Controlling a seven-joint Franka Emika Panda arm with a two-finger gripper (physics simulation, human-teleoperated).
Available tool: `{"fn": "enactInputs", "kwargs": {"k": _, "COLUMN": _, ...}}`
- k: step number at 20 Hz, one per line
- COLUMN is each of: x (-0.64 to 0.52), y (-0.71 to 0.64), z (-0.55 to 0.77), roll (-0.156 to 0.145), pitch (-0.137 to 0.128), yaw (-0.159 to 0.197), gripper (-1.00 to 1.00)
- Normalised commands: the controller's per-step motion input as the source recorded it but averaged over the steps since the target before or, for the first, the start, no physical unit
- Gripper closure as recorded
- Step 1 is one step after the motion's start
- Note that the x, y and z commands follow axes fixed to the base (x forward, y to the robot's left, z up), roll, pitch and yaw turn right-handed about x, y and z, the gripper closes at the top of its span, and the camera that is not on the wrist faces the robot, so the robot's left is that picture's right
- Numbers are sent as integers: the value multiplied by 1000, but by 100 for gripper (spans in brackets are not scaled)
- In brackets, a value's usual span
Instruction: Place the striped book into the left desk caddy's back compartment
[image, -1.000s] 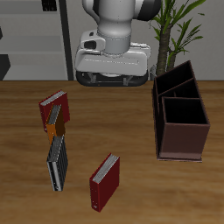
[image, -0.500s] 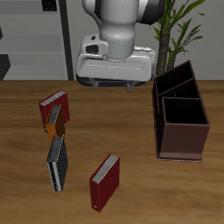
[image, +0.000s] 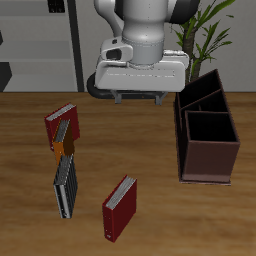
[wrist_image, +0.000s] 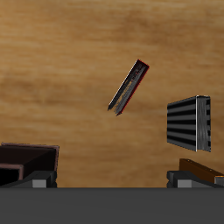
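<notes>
1. Nearest the wooden desk (image: 150, 215) front edge you've got a plain dark-red book (image: 119, 208).
2. Just behind it, the thin black-grey-white striped book (image: 66, 187) stands upright on the desk, untouched.
3. Behind that, a small orange book (image: 66, 150) and a second dark-red book (image: 61, 125).
4. The dark maroon open-topped left desk caddy (image: 206, 128) sits well apart from the books; its back compartment (image: 200, 93) faces the base.
5. Your claw (image: 137, 98) hangs above the desk, farther back; can't tell its spread.

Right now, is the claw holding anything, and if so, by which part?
Nothing is held. The claw hangs high at the table's back, while the striped book stands on the table near the front edge, apart from it.
</notes>
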Motion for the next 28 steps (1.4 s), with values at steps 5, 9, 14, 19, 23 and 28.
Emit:
{"fn": "enactInputs", "kwargs": {"k": 5, "x": 139, "y": -198, "z": -46, "roll": -6, "pitch": -4, "yaw": 6, "gripper": -100}}
{"fn": "enactInputs", "kwargs": {"k": 9, "x": 128, "y": -529, "z": -97, "roll": -14, "pitch": 13, "yaw": -9, "gripper": -100}}
{"fn": "enactInputs", "kwargs": {"k": 14, "x": 79, "y": -452, "z": -121, "roll": 49, "pitch": 15, "yaw": 22, "gripper": -100}}
{"fn": "enactInputs", "kwargs": {"k": 19, "x": -45, "y": -613, "z": -98, "roll": -26, "pitch": -22, "yaw": 25, "gripper": -100}}
{"fn": "enactInputs", "kwargs": {"k": 23, "x": -81, "y": -233, "z": -11, "roll": 42, "pitch": -34, "yaw": 21, "gripper": -100}}
{"fn": "enactInputs", "kwargs": {"k": 28, "x": -76, "y": -320, "z": -127, "roll": -25, "pitch": 9, "yaw": 3, "gripper": -100}}
